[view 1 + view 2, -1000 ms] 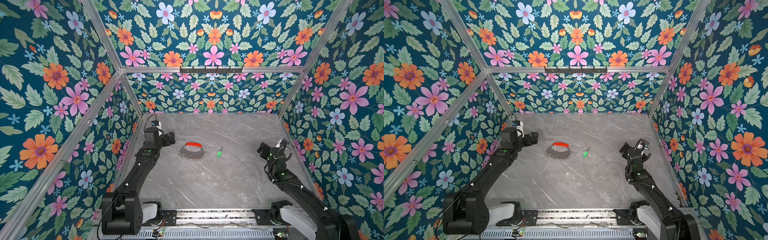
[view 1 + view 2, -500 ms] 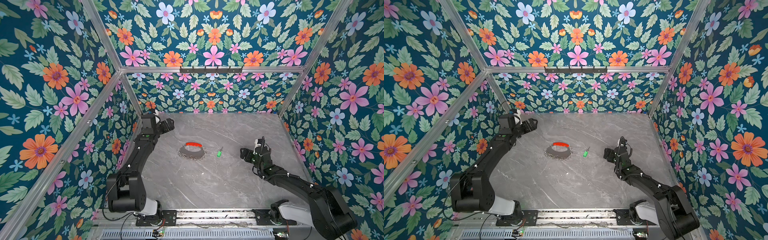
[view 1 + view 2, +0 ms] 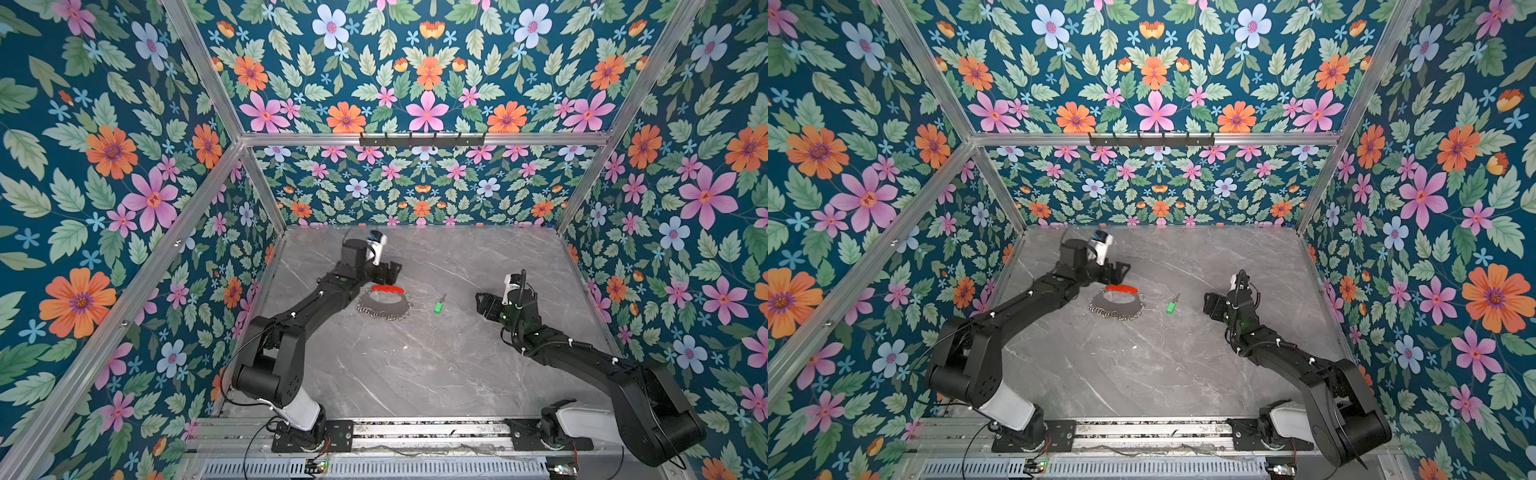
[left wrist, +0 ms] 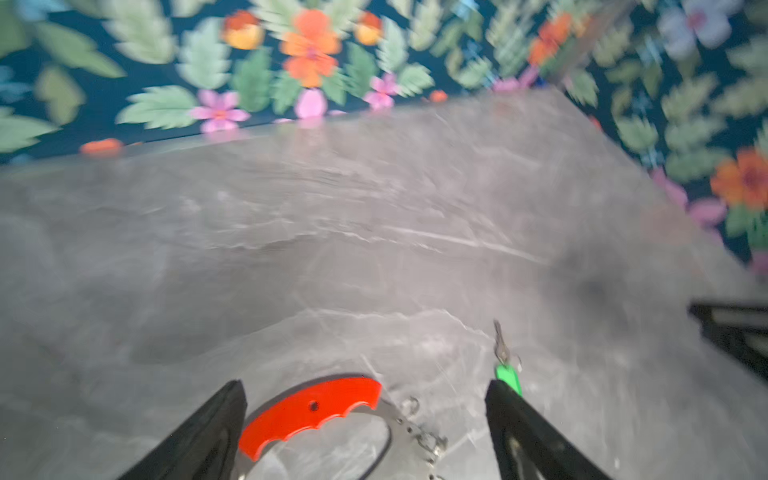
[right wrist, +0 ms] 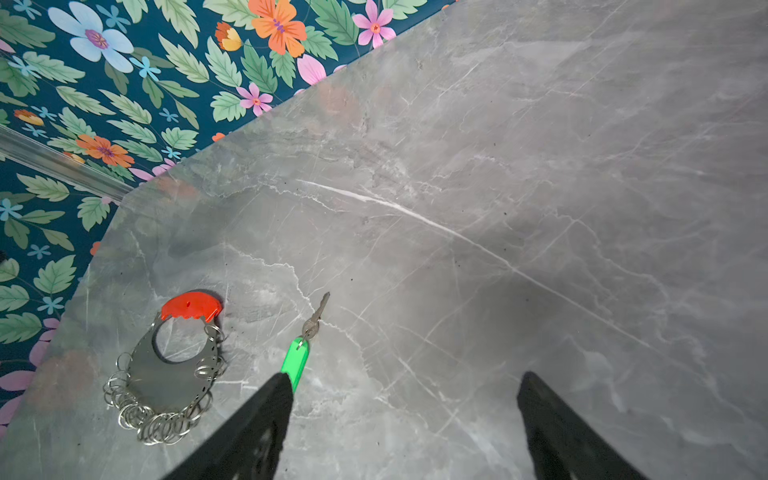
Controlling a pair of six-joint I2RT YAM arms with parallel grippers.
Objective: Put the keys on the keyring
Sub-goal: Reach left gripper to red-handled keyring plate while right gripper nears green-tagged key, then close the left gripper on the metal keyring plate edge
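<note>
In both top views the left gripper (image 3: pixel 386 270) has swung in from its side. It now hangs just behind the red arc (image 3: pixel 386 289) of the keyring (image 3: pixel 384 305), jaws spread and empty. The right gripper (image 3: pixel 1210 305) has come in from the opposite side toward the key (image 3: pixel 1170 307); it is near but not touching, jaws spread, holding nothing. Key and keyring lie on the surface (image 3: pixel 415 374) where they lay a second ago, near each other but apart.

The left wrist view is blurred by motion. The left gripper (image 4: pixel 365 386) frames the keyring (image 4: pixel 311 409) between its parted fingers, above it and with no grip that I can see. The key (image 4: pixel 508 376) lies just beyond one fingertip.

The right wrist view is sharp. The right gripper (image 5: pixel 406 377) is unclenched, and the key (image 5: pixel 297 361) has its green head at one fingertip, off to the side of the gap. The keyring (image 5: pixel 174 374) lies farther off.

I judge both approaches nearly done and no pickup begun: the key is not yet on the keyring
</note>
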